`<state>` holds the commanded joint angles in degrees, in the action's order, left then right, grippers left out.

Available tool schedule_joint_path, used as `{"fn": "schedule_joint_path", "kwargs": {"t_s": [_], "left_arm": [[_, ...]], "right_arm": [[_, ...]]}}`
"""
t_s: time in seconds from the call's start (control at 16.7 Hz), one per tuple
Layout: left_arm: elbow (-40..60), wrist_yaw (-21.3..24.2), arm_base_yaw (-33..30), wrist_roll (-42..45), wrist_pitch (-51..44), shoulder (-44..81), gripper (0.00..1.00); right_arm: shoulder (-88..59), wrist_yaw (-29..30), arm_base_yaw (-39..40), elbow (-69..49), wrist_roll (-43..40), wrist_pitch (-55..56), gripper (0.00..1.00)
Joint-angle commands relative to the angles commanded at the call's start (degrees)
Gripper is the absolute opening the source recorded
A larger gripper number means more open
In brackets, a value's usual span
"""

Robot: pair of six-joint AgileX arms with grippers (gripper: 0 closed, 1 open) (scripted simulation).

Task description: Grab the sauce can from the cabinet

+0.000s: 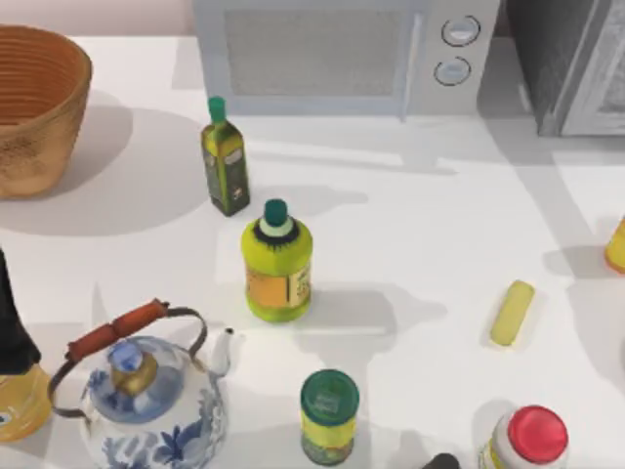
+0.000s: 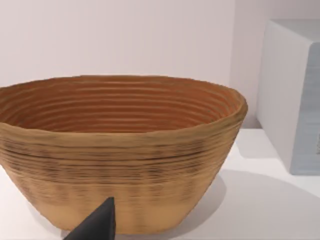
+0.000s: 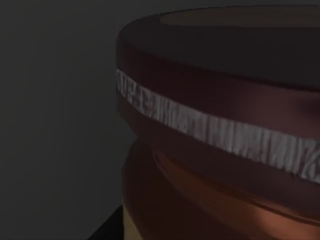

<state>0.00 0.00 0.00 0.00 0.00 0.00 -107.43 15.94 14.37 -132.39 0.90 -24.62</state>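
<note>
The sauce can was dark maroon with a pale mottled band and coppery rim. The cabinet at upper right was speckled dark grey. The basket was ribbed tan-orange; the teapot white with blue flowers.

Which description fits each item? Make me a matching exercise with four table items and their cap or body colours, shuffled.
Items:
1. woven basket
2. teapot
3. square oil bottle
4. white container

Descriptions:
A. red cap
B. green cap
C. blue-and-white pattern
D. tan-brown

Pairs: 1-D, 2-C, 3-B, 4-A
</note>
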Motion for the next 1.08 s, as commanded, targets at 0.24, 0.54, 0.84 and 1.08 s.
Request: {"fn": "schedule_joint_path", "kwargs": {"t_s": [0.24, 0.54, 0.84, 1.08], "left_arm": [[0.0, 0.0, 0.0, 0.0, 0.0, 0.0, 1.0], [0.0, 0.0, 0.0, 0.0, 0.0, 0.0, 1.0], [0.0, 0.0, 0.0, 0.0, 0.0, 0.0, 1.0], [0.0, 0.0, 0.0, 0.0, 0.0, 0.0, 1.0]], "right_arm": [[8.06, 3.85, 3.94, 3.14, 0.1, -5.05, 0.0], [21.53, 10.16, 10.42, 8.0, -0.02, -13.32, 0.0], [24.76, 11.96, 12.3, 9.27, -0.06, -15.69, 0.0], [26.19, 11.34, 11.69, 10.73, 0.03, -14.79, 0.0]]}}
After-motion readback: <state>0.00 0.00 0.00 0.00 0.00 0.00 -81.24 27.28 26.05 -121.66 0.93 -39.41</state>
